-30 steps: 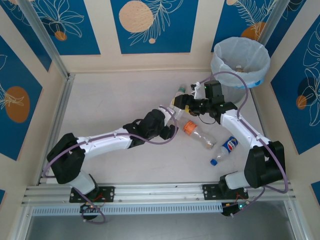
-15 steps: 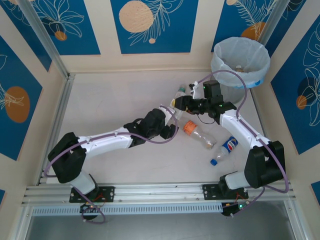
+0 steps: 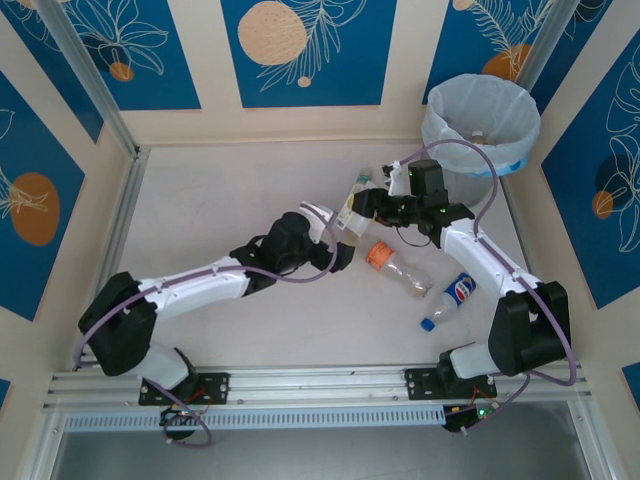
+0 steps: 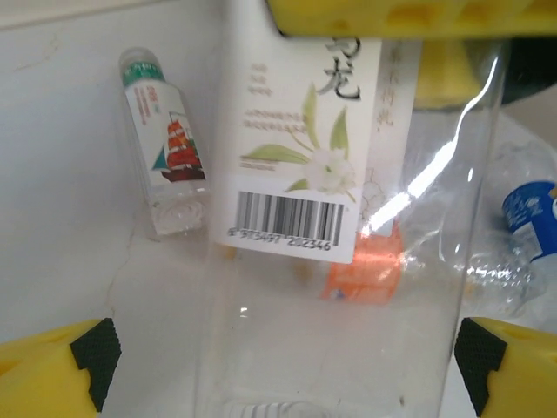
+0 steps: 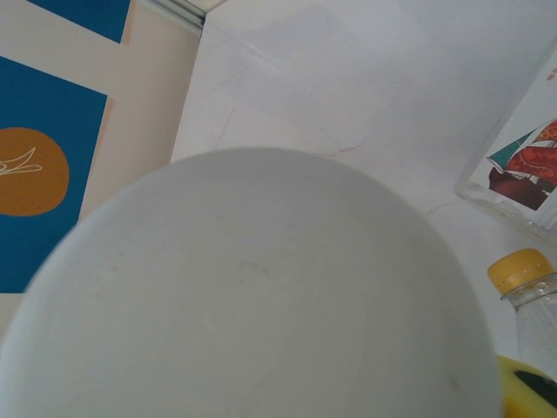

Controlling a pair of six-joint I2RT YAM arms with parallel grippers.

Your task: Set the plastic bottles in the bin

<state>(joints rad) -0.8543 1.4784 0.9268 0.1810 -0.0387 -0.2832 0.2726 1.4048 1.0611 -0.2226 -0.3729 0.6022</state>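
**A:** Walls?
**B:** Cream walls (image 3: 300, 122), several blue panels (image 3: 345, 85), each with orange discs (image 3: 272, 32) and white leaf drawings (image 3: 330, 22).
**A:** Furniture?
**B:** One pale tabletop (image 3: 220, 200), faintly veined. One metal rail (image 3: 300, 385) along the near edge. One slanting metal post (image 3: 90, 78), far left corner.
**A:** Light?
**B:** Even.

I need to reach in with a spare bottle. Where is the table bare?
Bare: the wide far-left patch of table, between the left wall and the left arm; also the near strip between both arms' bases. Crowded: centre-right, where the white-label bottle, orange-label bottle, Pepsi bottle and right arm cluster near the bin.
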